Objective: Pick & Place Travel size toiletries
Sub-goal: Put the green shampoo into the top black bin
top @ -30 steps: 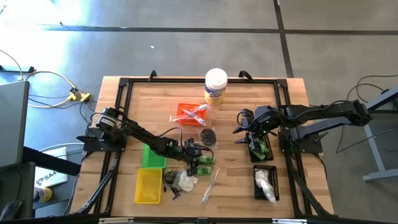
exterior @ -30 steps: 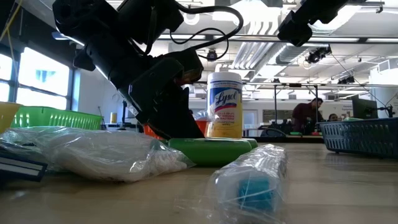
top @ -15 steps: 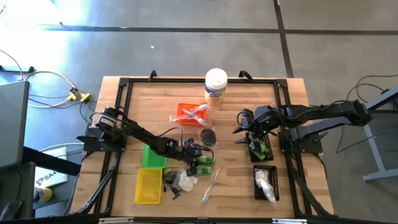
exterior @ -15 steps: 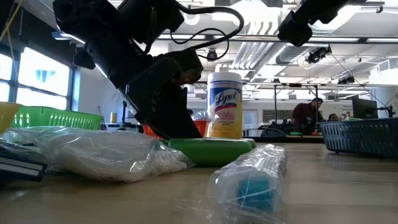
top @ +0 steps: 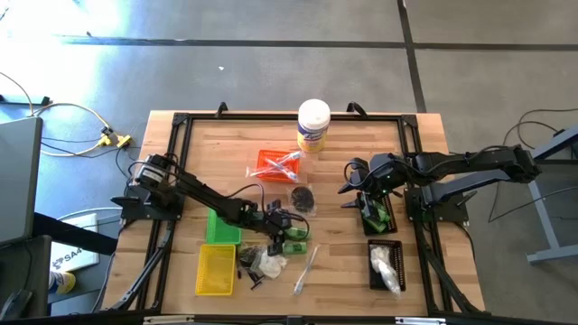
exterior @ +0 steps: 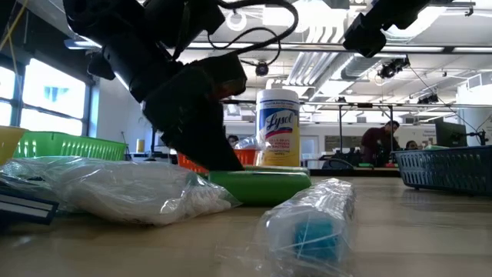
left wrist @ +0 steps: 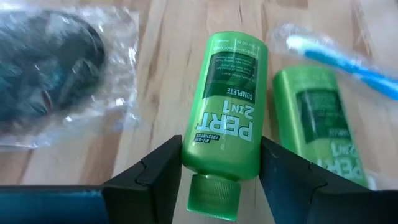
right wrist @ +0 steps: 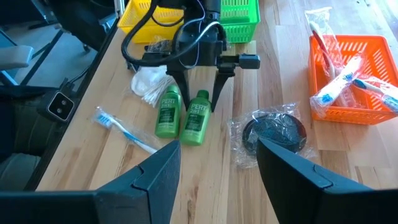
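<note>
A small bright-green plastic shampoo bottle (left wrist: pixel 228 109), with a dark green label printed in white and a ribbed green screw cap, lies flat on the pale wooden table (top: pixel 361 271), near its middle. The left gripper (left wrist: pixel 221 171) straddles its cap end: the two dark fingers (left wrist: pixel 158 168) stand on either side of the bottle's shoulders, right against them or nearly so, with the bottle lying on the wood. In the right wrist view the same bottle (right wrist: pixel 196 117) lies between the fingertips of the left gripper (right wrist: pixel 194 93).

Just beside it lies a second green bottle (right wrist: pixel 167 112) of the same kind, parallel to the first. Next to that is a clear-wrapped blue-and-white toothbrush (right wrist: pixel 124 129), and near the pair's cap ends a clear bag of white fluffy cotton (right wrist: pixel 149 82). On the other side of the held bottle sits a round black item in crinkled clear wrap (right wrist: pixel 273 132).

Farther out are an orange mesh tray (right wrist: pixel 348 81) with wrapped toothbrushes, a green mesh tray (top: pixel 222 227), a yellow mesh tray (top: pixel 216 269) and a white canister with a yellow label (top: pixel 313 125).

The right gripper (right wrist: pixel 217 171) hovers with its fingers spread and empty, over the table's right part above a green-filled dark tray (top: pixel 376 215).
</note>
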Robot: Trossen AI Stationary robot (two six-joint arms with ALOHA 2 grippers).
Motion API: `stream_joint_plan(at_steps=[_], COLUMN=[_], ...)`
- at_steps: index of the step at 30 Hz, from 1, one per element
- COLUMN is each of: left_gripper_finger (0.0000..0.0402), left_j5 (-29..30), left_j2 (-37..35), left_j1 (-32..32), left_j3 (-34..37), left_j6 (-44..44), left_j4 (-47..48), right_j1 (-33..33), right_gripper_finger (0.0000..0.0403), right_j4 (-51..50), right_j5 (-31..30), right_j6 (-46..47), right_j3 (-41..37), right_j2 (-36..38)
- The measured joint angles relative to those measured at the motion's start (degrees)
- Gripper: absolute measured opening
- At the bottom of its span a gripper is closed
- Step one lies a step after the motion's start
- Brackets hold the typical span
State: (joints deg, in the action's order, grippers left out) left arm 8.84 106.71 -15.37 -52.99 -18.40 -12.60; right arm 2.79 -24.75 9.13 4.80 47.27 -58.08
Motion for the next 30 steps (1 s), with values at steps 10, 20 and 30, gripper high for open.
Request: stream_joint_plan(at_steps=[10, 20, 30], left_gripper_finger=[0.0184, 0.0184, 0.0184], left_j5=[0.7, 1.6, 4.8], left_j2=[-4.5, -13.9, -29.6], left_j1=[0.8, 1.2, 4.1], left_j3=[0.0, -0.1, -0.1], left_j6=[2.8, 3.8, 10.9], left_j4=[2.7, 6.8, 10.0], right_j1=[0.0, 0.0, -0.2], right_gripper_finger=[0.0203, 0.0203, 0.0203], right_j4=[-0.5, -2.5, -2.5], right_j5=[0.0, 0.0, -0.2], right_j6=[0.0, 0.0, -0.4], right_j3=[0.0, 0.0, 0.0], right_j2=[0.0, 0.0, 0.0])
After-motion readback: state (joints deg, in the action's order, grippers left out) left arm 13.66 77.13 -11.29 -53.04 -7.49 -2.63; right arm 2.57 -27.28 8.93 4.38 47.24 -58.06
